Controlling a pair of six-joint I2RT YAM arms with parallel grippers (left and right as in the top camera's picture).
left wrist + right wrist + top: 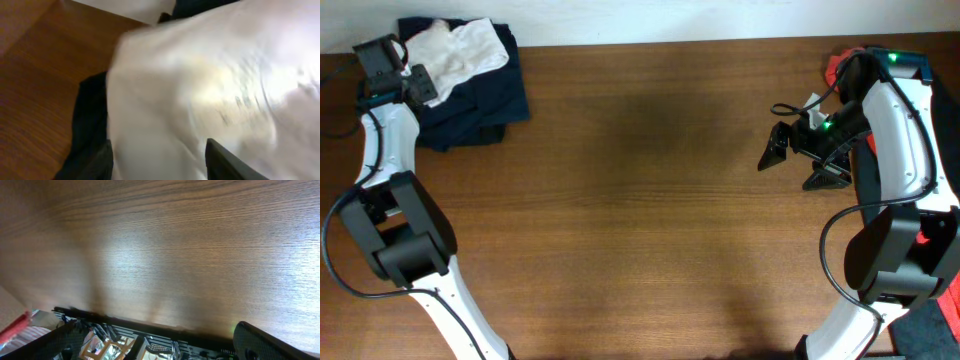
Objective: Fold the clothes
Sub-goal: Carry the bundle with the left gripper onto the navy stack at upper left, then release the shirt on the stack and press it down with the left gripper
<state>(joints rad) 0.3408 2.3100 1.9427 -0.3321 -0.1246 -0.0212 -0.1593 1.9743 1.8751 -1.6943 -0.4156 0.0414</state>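
A crumpled white T-shirt lies on top of a navy garment at the table's far left corner. My left gripper is at the shirt's left edge. In the left wrist view the blurred white T-shirt fills much of the frame and faint lettering shows on it. The left gripper is open, with white fabric between its fingers, and the navy garment is below on the left. My right gripper is open and empty over bare table at the right. In its wrist view the right gripper shows mostly wood.
A red garment lies at the far right edge behind the right arm. The wooden table spreads between the arms. The right wrist view shows the table's edge with cables and equipment beyond it.
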